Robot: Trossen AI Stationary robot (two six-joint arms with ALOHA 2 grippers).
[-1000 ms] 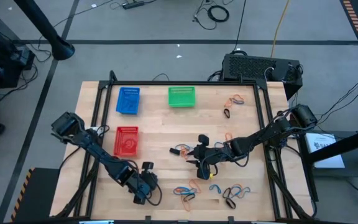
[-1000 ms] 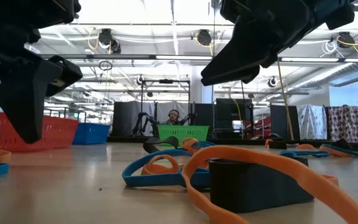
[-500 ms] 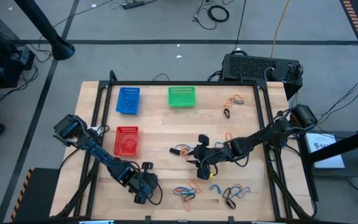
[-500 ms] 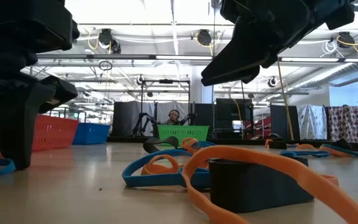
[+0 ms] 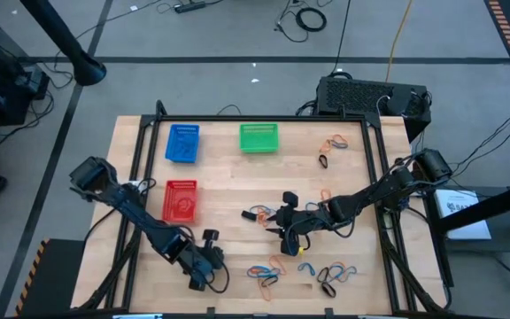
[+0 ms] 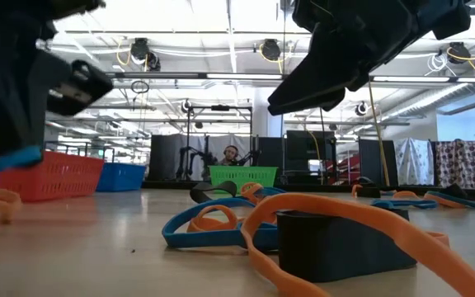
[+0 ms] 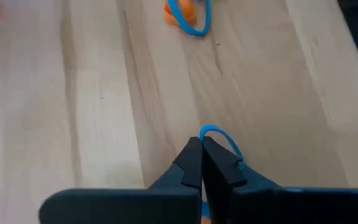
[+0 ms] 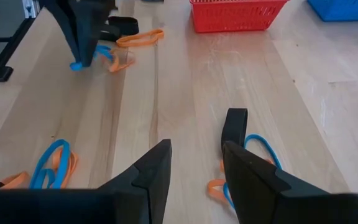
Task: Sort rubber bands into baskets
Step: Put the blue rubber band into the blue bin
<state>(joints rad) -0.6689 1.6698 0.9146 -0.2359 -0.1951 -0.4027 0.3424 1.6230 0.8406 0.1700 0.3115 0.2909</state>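
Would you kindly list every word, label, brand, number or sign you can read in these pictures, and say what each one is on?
No text can be read in any view.
White sheet on the floor right of the table, high view: dark print, too small to read.
Blue basket, green basket, red basket: no label visible.
Left gripper and right gripper: no markings visible.

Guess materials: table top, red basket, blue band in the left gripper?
Table top: looks like pale wood planks, matte, with visible grain and seams.
Red basket: likely moulded plastic; thin open mesh walls.
Blue band pinched in the left gripper: probably rubber, a thin flat loop that bends, dull finish.
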